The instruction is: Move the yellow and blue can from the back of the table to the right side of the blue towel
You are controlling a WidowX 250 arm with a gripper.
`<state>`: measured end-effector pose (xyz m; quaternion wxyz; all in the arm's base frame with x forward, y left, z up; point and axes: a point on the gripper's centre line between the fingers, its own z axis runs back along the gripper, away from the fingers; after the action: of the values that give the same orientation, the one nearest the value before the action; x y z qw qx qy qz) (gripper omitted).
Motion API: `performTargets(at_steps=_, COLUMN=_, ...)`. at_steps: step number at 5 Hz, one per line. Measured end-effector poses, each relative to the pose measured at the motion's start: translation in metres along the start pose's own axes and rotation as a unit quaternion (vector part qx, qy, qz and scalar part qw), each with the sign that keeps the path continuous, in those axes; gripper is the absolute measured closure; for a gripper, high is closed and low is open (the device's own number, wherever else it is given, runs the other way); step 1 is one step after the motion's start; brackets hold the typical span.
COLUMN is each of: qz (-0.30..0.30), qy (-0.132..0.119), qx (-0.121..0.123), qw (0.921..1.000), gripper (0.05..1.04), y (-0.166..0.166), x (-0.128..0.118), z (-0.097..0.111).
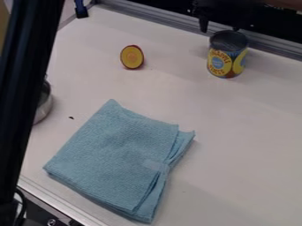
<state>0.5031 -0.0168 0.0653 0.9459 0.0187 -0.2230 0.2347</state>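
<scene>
Near the back edge of the pale surface (247,132), toward the right from where I'm standing, a tin can (221,64) stands upright, its label yellow and blue with red lettering, its round top dark grey inside the rim. Right at its top, on the far side, hangs the black end effector (220,29), its two fingers spread apart and pointing down. One finger comes down just left of the can's rim, the other close to the back of it; whether either touches the metal, I can't tell from this angle. Nothing can be seen pinched in the gap.

Left of the can and well apart from it, a toy fruit half (131,57) stands on edge, its yellow cut face with an orange middle ringed in dark red. Nearer to me, a folded light-blue cloth (118,152) lies flat, its layers loosely stacked and fanned a little along the right side. Between fruit and cloth, over to the left, sits a small dark speck (71,118). Past that, at the left edge, a metal pot (44,103) pokes out from behind a thick black post (29,88) that slants down the view. A metal rail (159,20) runs along the back.
</scene>
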Motion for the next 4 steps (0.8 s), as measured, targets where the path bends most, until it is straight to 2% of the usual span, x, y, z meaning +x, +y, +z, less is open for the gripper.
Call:
performTargets(at_steps=1, qz=-0.01, qy=0.016, qx=-0.007, qw=0.9998, gripper=0.084, y=-0.007, x=-0.008, z=0.001)
performTargets(at_steps=2, qz=-0.015, qy=0.058, qx=-0.01, qw=0.9981, gripper=0.084, y=-0.01, x=-0.029, z=-0.004)
performTargets(at_steps=3, qz=-0.028, qy=0.088, qx=0.005, qw=0.9957, gripper=0.084, y=-0.009, x=-0.044, z=-0.004)
performTargets(at_steps=4, qz=-0.036, qy=0.105, qx=0.005, qw=0.9938, gripper=0.084, y=-0.012, x=-0.052, z=-0.003)
